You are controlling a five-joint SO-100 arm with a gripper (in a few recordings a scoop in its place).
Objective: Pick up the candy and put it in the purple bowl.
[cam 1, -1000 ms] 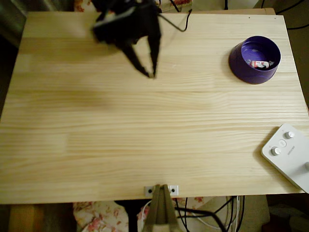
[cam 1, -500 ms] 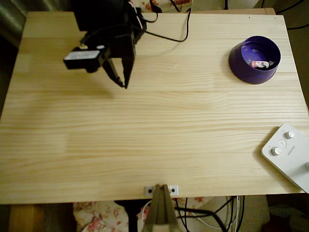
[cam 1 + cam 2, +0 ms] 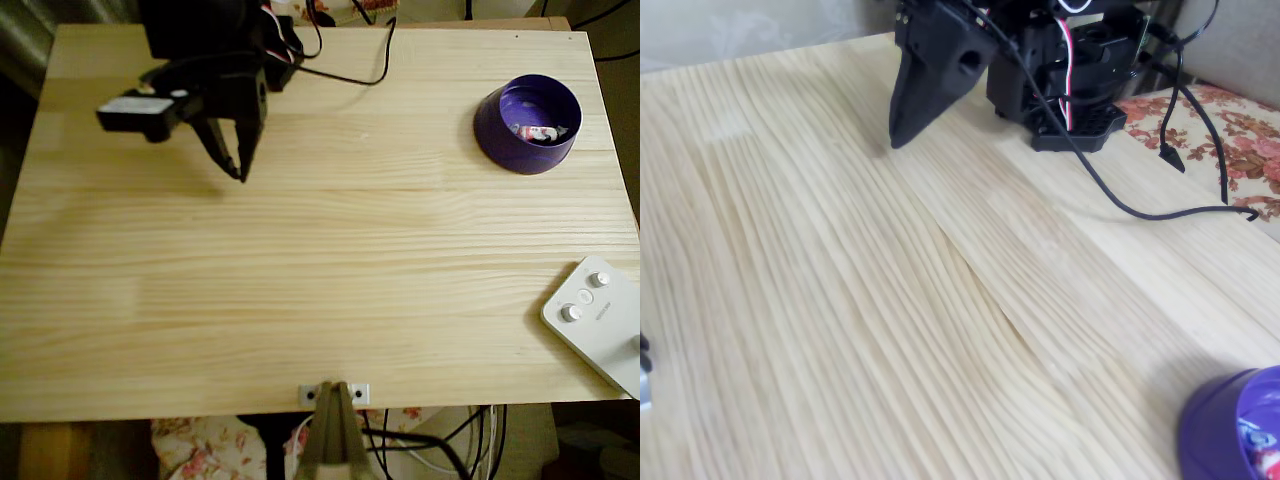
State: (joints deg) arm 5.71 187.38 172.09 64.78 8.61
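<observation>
Overhead view: candy (image 3: 538, 131) lying inside purple bowl (image 3: 497, 125), far right of table (image 3: 320, 300). Gripper (image 3: 238, 172) well apart from it, upper left, tips together or nearly so, holding nothing. White device (image 3: 598, 320) at right edge.

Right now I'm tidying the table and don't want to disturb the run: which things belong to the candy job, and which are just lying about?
Belongs to the job:
- candy, already lying inside the bowl
- purple bowl
- hand, empty, far from the bowl

Just lying about:
- white device with knobs at the table's edge
- black cable beside the arm's base
</observation>
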